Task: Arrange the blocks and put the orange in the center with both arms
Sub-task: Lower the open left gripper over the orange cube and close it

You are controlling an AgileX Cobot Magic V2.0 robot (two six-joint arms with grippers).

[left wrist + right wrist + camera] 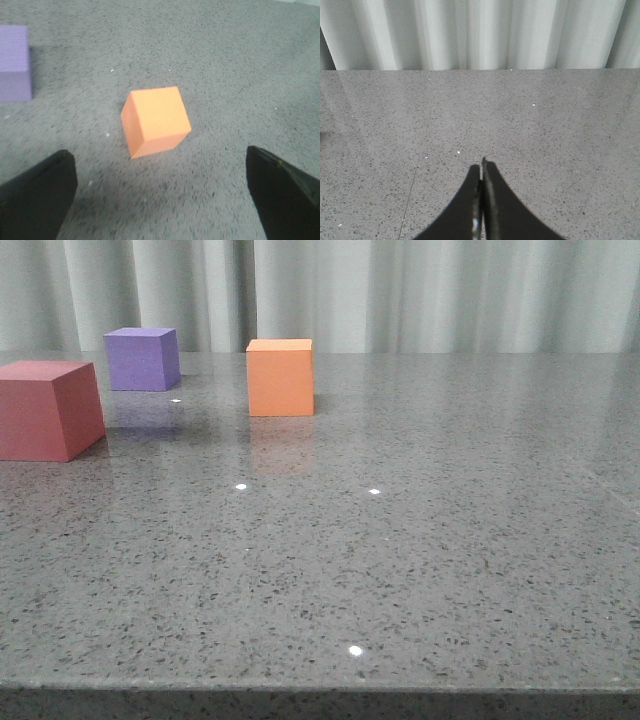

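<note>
The orange cube [280, 377] stands on the grey speckled table, left of its middle and far back. A purple cube [143, 358] sits further back to its left, and a red-pink cube [46, 408] is at the left edge, nearer to me. In the left wrist view the orange cube [155, 120] lies ahead of my left gripper [161, 187], which is open wide with only bare table between its fingers; the purple cube [14, 63] shows at the side. My right gripper [481, 167] is shut, empty, over bare table. Neither arm shows in the front view.
The grey stone table [420, 540] runs to a front edge [320, 690] close to the camera. A pale pleated curtain [400, 290] hangs behind the table's far edge.
</note>
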